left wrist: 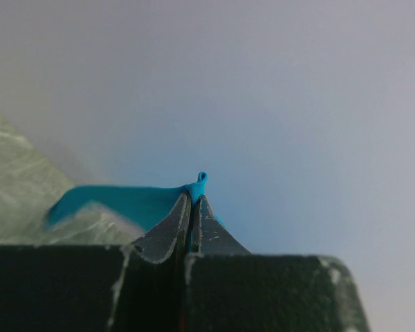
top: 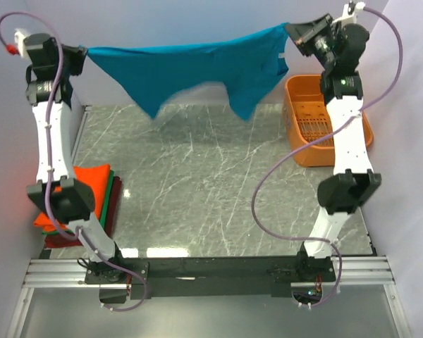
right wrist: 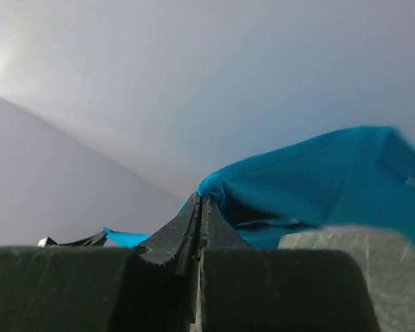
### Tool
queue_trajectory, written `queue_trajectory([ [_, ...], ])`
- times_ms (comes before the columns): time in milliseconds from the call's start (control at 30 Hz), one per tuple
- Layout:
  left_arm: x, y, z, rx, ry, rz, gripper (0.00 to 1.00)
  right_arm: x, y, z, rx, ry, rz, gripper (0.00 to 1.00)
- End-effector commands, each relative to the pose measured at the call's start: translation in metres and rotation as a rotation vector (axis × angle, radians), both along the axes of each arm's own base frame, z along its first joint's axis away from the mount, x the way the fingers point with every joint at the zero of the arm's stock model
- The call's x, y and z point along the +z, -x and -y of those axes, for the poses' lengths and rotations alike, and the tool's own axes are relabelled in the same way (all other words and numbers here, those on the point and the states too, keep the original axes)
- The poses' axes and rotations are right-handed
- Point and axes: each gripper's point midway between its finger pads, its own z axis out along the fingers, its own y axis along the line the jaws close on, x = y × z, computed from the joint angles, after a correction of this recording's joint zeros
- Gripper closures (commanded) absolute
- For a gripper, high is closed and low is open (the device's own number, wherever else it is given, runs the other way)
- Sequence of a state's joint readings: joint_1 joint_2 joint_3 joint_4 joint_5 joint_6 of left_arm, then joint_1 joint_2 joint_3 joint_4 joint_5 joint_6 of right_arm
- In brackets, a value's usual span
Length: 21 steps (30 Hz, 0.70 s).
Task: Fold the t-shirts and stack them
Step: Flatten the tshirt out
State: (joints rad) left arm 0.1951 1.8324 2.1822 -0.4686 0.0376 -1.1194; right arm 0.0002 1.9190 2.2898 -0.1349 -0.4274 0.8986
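Note:
A teal-blue t-shirt (top: 197, 67) hangs stretched in the air between both arms, high above the far part of the table. My left gripper (top: 83, 51) is shut on its left end; in the left wrist view a small fold of teal cloth (left wrist: 199, 184) pokes out between the closed fingertips (left wrist: 181, 214). My right gripper (top: 290, 30) is shut on the shirt's right end, and the cloth (right wrist: 318, 180) spreads leftward from the pinched jaws. The shirt's lower edge dangles in two points. A stack of folded t-shirts (top: 92, 184), orange on top with green and dark red edges, lies at the table's left.
An orange plastic basket (top: 304, 120) stands at the back right of the grey marble table (top: 211, 183), partly behind the right arm. Pale walls close in the back and both sides. Purple cables loop from both arms.

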Motion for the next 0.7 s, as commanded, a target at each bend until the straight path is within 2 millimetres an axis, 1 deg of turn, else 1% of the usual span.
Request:
queue_trajectory([
  [0,0.031,0.036,0.007,-0.023,-0.025,0.089,1.0,-0.013,0.039,-0.015,0.094,-0.037,-0.001,1.0],
  [33,0.017,0.039,0.008,-0.024,-0.013,0.058,0.99,-0.014,0.054,-0.016,0.097,-0.039,0.002,1.0],
  [67,-0.014,0.044,0.008,-0.025,0.008,0.007,1.0,-0.028,0.057,-0.015,0.094,-0.039,-0.02,1.0],
  [100,-0.029,0.049,0.01,-0.029,0.019,-0.016,0.99,-0.046,0.059,-0.013,0.079,-0.041,-0.057,1.0],
  [133,-0.048,0.054,0.011,-0.027,0.037,-0.05,0.99,-0.083,0.067,-0.011,0.067,-0.034,-0.128,1.0],
  [167,-0.092,0.065,0.016,-0.032,0.081,-0.13,0.99,-0.104,0.07,-0.009,0.052,-0.029,-0.175,1.0],
  [200,-0.106,0.07,0.02,-0.041,0.092,-0.134,0.99,-0.125,0.075,-0.007,0.04,-0.021,-0.221,1.0],
  [233,-0.148,0.084,0.027,-0.04,0.119,-0.215,0.99,-0.161,0.084,-0.004,0.019,-0.003,-0.291,1.0],
  [267,-0.169,0.091,0.028,-0.019,0.141,-0.254,0.99,-0.181,0.089,-0.002,0.006,0.015,-0.334,1.0],
  [300,-0.183,0.097,0.03,-0.016,0.146,-0.269,0.99,-0.197,0.095,0.001,-0.011,0.036,-0.367,1.0],
  [333,-0.223,0.109,0.035,-0.008,0.16,-0.347,0.99,-0.226,0.102,0.007,-0.046,0.085,-0.416,1.0],
  [367,-0.232,0.116,0.039,0.01,0.156,-0.362,0.99,-0.248,0.109,0.008,-0.055,0.118,-0.475,1.0],
  [400,-0.248,0.123,0.043,0.011,0.158,-0.396,0.99,-0.264,0.113,0.012,-0.075,0.15,-0.512,1.0],
  [433,-0.26,0.128,0.048,0.006,0.162,-0.42,0.99,-0.287,0.119,0.017,-0.09,0.209,-0.56,1.0],
  [467,-0.283,0.139,0.061,-0.015,0.17,-0.474,0.99,-0.307,0.125,0.025,-0.134,0.248,-0.621,1.0],
  [500,-0.296,0.144,0.058,0.019,0.153,-0.502,0.99,-0.329,0.132,0.029,-0.146,0.274,-0.669,1.0],
  [533,-0.315,0.154,0.068,0.009,0.149,-0.55,0.99,-0.34,0.135,0.033,-0.156,0.307,-0.688,1.0],
  [600,-0.332,0.164,0.071,0.032,0.139,-0.593,0.99,-0.366,0.144,0.04,-0.181,0.342,-0.752,1.0],
  [633,-0.346,0.173,0.078,0.028,0.135,-0.63,0.99,-0.377,0.149,0.042,-0.184,0.361,-0.784,1.0],
  [667,-0.354,0.178,0.076,0.046,0.134,-0.653,0.99,-0.384,0.152,0.045,-0.204,0.375,-0.802,1.0],
])
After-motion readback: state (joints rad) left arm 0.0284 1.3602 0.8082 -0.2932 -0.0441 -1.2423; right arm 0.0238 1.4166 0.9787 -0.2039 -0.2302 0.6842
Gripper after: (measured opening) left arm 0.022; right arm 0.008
